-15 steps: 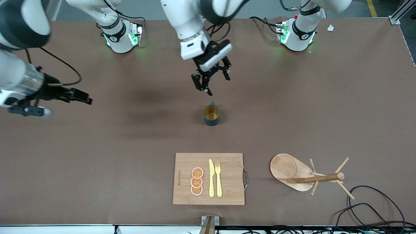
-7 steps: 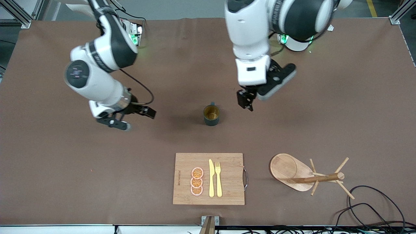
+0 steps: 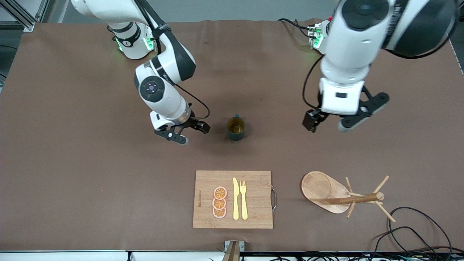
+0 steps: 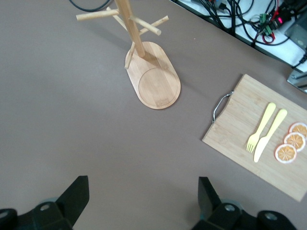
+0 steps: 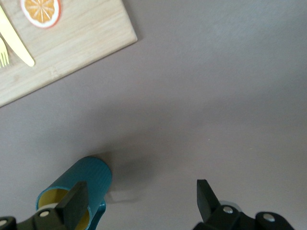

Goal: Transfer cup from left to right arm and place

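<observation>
The dark teal cup (image 3: 236, 128) with a mustard-yellow inside stands upright mid-table, its handle on the side toward the robots' bases. My right gripper (image 3: 200, 127) is still well above the table, to the side of the cup, toward the right arm's end, open and empty. In the right wrist view the cup (image 5: 88, 182) shows just past one of the fingers (image 5: 74, 201) of the right gripper (image 5: 139, 203), outside the jaws. My left gripper (image 3: 310, 124) hangs open and empty over bare table toward the left arm's end, well apart from the cup. The left wrist view shows only table between the jaws of that gripper (image 4: 142, 196).
A wooden cutting board (image 3: 253, 188) with orange slices, a yellow knife and a fork lies nearer the front camera than the cup. A wooden mug tree (image 3: 340, 195) stands beside it toward the left arm's end. Cables (image 3: 417, 232) lie at that front corner.
My left gripper has swung away from above the cup toward the left arm's end. My right gripper has come in from the right arm's end to just beside the cup.
</observation>
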